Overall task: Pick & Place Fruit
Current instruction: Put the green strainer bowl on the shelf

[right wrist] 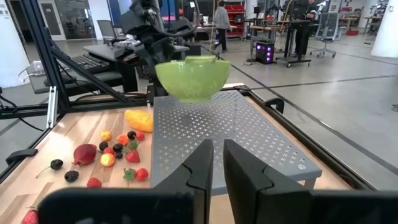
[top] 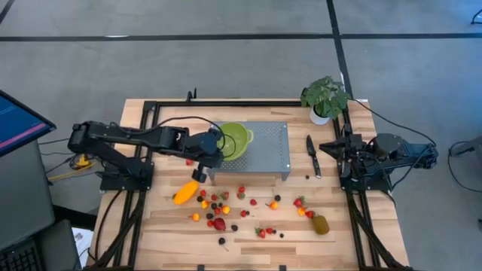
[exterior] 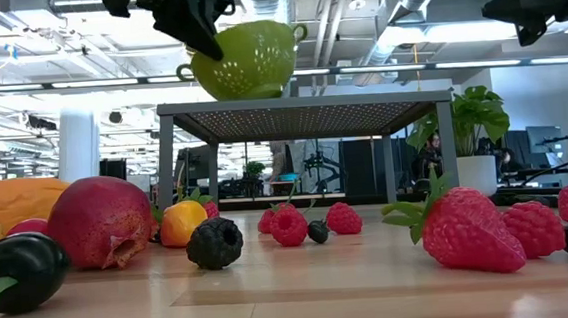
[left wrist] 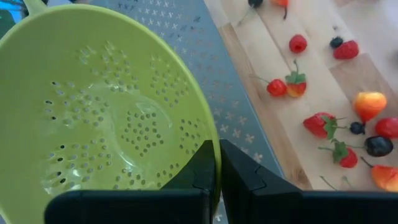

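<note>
Wooden bench (top: 151, 226) with a grey perforated stand (top: 267, 154) at frame centre; the left claw (top: 213, 144) is pinched shut on the rim of a green colander (top: 235, 140), holding it above the stand. Fruit (top: 248, 207) lies scattered on the boards below the stand in the high view, lower right of that claw, nearer the left arm. Right claw (top: 325, 147) waits by the knife (top: 312, 154), nearly closed and empty
</note>
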Tool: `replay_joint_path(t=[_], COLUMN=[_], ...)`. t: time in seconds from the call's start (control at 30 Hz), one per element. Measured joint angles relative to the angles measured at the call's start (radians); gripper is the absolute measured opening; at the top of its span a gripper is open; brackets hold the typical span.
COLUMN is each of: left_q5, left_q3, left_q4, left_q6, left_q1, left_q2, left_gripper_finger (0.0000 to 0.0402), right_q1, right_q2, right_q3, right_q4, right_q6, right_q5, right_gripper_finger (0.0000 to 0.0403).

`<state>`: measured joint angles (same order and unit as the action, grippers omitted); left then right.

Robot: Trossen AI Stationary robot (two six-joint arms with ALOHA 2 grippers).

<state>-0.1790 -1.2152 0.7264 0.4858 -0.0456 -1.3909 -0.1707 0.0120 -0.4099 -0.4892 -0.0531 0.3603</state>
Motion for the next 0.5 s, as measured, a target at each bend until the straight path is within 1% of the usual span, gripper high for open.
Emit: replay_joint_path(t=[0.2,0.33,0.5], left_q5=[-0.041,-0.06,-0.088], left_q3=[0.0,0.0,0.0], left_q4=[-0.007,-0.011,-0.019], left_q6=[0.009,0.008,0.008], left_q1=[0.002,0.002,0.002], left_q2=[-0.052,-0.057,-0.049], left_gripper_finger=[0.0006,0.0009,0.0033], right_q1=[0.0,0.0,0.0], right_q2=[0.0,0.0,0.0], right_q3=[0.0,0.0,0.0], right_q4=[0.0,0.0,0.0], right_q6=[0.0,0.0,0.0], right_q5=[0.0,0.0,0.0], right_gripper_finger=[0.0033,0.0033,0.0033])
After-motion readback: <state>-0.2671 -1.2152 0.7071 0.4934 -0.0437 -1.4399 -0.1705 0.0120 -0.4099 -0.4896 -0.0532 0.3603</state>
